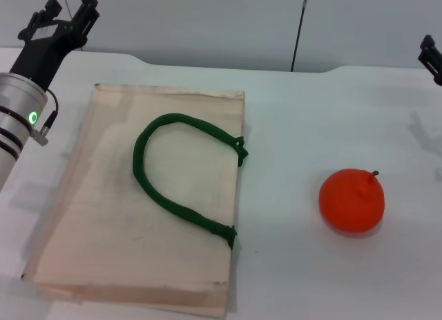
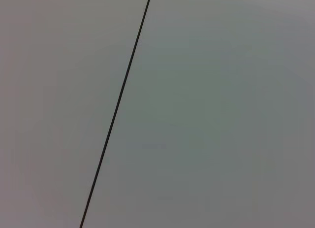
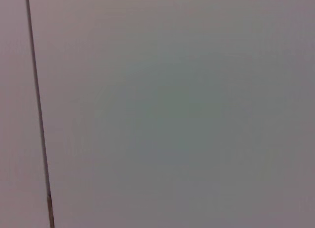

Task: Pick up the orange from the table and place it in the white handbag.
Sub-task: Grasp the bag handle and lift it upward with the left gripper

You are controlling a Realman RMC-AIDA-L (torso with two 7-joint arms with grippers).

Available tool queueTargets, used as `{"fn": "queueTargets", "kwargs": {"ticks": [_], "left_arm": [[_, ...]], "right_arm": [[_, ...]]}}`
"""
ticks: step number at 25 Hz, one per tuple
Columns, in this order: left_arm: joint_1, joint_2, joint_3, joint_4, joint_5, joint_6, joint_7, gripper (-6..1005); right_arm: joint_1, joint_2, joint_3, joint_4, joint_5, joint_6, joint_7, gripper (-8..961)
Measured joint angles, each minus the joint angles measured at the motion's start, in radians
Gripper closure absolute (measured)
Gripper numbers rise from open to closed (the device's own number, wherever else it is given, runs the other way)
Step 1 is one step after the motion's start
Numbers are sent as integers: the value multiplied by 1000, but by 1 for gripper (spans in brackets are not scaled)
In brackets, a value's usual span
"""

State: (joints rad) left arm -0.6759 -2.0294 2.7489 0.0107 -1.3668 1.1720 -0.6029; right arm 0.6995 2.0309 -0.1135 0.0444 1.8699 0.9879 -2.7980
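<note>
Round bright orange-red fruit w/ short dark stem, the orange (image 1: 351, 200), sits on plain white table (image 1: 304, 278) at lower right of frame, well apart from flat cream fabric white handbag (image 1: 103, 216) w/ green rope handle (image 1: 181, 176) at centre-left. Left gripper (image 1: 68, 14) at upper left, fingers apart, holding nothing; right gripper (image 1: 431, 57) barely in at right edge, can't tell its state.

Plain grey wall (image 1: 207, 23) behind everything, with one thin dark seam (image 1: 299, 30) running down around 1 o'clock.

Bare table (image 1: 297, 126) surrounds the orange (image 1: 351, 200); white handbag (image 1: 103, 216) well apart.
</note>
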Motion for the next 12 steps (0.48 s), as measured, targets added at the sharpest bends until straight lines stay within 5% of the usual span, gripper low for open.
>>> {"fn": "queueTargets", "kwargs": {"ticks": [12], "left_arm": [[1,0,0,0,0,0,0,228]], "right_arm": [[0,0,0,0,0,0,0,63]]}}
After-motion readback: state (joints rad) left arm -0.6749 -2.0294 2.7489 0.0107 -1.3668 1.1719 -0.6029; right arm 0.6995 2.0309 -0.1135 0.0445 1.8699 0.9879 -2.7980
